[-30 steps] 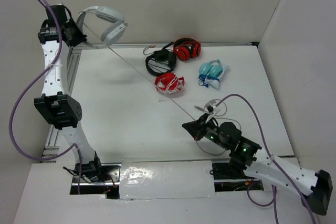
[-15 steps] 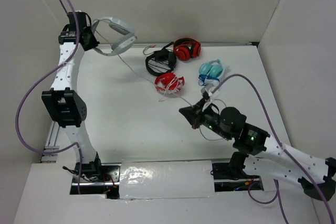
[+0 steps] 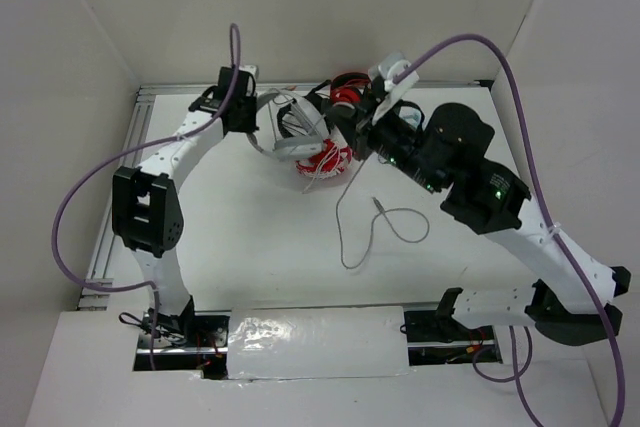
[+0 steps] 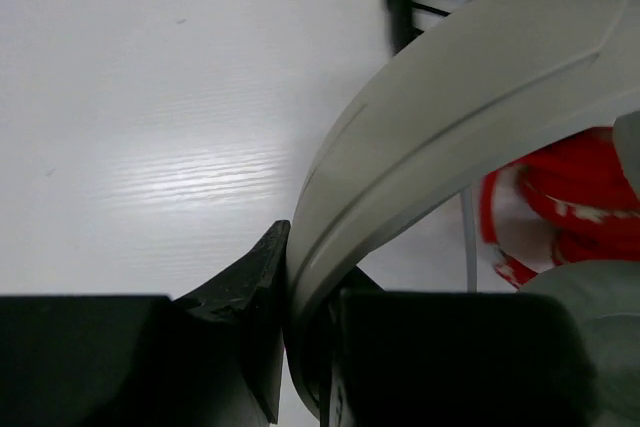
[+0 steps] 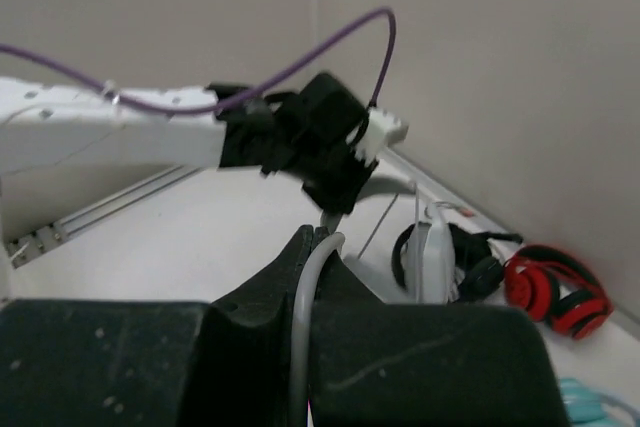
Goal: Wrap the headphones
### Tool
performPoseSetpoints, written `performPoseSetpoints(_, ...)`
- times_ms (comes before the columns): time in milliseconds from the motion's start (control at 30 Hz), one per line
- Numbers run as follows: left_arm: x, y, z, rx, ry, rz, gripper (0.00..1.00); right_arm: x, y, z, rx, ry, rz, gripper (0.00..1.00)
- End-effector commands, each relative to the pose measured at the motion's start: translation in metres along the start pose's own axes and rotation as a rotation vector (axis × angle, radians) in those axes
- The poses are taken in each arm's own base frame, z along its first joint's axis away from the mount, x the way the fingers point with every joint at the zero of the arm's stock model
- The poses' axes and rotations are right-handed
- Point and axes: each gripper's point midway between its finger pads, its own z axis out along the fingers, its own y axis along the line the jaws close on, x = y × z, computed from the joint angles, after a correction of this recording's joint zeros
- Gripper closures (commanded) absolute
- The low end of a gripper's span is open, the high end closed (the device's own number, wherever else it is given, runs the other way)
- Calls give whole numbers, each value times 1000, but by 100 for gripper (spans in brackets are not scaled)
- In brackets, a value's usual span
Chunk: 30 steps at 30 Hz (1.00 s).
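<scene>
Headphones [image 4: 470,77] light grey-white, wide smooth headband, long thin cable [image 3: 338,227]

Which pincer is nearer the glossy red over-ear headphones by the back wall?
Left. The right pincer, shut on the thin grey cable, is held high, farther from the red headphones; the left pincer is farther left, gripping the light grey headphones by their headband.

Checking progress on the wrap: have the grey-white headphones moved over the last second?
Yes: the headphones moved right from the far-left corner, and are now next to the nearer red pair.
</scene>
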Motion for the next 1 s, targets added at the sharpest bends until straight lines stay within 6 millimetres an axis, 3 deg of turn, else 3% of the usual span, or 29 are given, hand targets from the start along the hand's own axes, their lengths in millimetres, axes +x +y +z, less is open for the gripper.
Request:
performPoseSetpoints(0, -51, -56, -52, 150, -265, 107, 100, -34, -9, 4, -21, -55, -97, 100)
performPoseSetpoints(67, -34, -72, -69, 208, -277, 157, 100, -41, -23, 7, 17, -63, -116, 100)
performPoseSetpoints(100, -29, -89, -78, 247, -296, 188, 100, -40, -40, 10, 62, -55, -125, 100)
performPoseSetpoints(133, -22, -97, -87, 277, -310, 215, 100, -38, -40, 11, 26, -46, -133, 100)
performPoseSetpoints(167, 1, -103, -87, 296, -282, 245, 100, -42, -46, 11, 25, -55, -140, 100)
performPoseSetpoints(200, 7, -123, -110, 355, -320, 301, 100, -40, -64, 13, 56, -50, -154, 100)
performPoseSetpoints(233, 11, -134, -120, 390, -353, 330, 100, -39, -71, 13, 65, -48, -162, 100)
performPoseSetpoints(267, 35, -146, -132, 423, -354, 397, 100, -34, -78, 18, 74, -33, -161, 100)
performPoseSetpoints(300, 44, -151, -137, 430, -363, 415, 100, -30, -100, 18, 127, -15, -168, 100)
performPoseSetpoints(367, 59, -164, -161, 494, -386, 443, 100, -20, -116, 24, 141, 15, -170, 100)
performPoseSetpoints(400, 65, -167, -168, 514, -389, 450, 100, -14, -140, 21, 193, 35, -172, 100)
performPoseSetpoints(433, 71, -166, -173, 526, -389, 453, 100, -10, -147, 22, 196, 45, -167, 100)
performPoseSetpoints(467, 72, -169, -188, 549, -412, 451, 100, 2, -150, 28, 161, 70, -145, 100)
performPoseSetpoints(533, 75, -165, -195, 529, -426, 439, 100, 18, -173, 25, 188, 106, -131, 100)
performPoseSetpoints(667, 74, -155, -222, 510, -442, 404, 100, 43, -188, 22, 170, 117, -135, 100)
performPoseSetpoints(700, 72, -157, -233, 526, -471, 406, 100, 63, -193, 22, 152, 136, -127, 100)
performPoseSetpoints(733, 73, -158, -239, 538, -482, 415, 100, 61, -198, 19, 165, 135, -135, 100)
performPoseSetpoints(800, 73, -168, -258, 608, -511, 435, 100, 91, -188, 23, 64, 177, -120, 100)
performPoseSetpoints(867, 70, -182, -297, 739, -574, 470, 100, 127, -178, 29, -40, 234, -121, 100)
performPoseSetpoints(967, 53, -185, -327, 775, -628, 437, 100, 163, -170, 34, -103, 257, -63, 100)
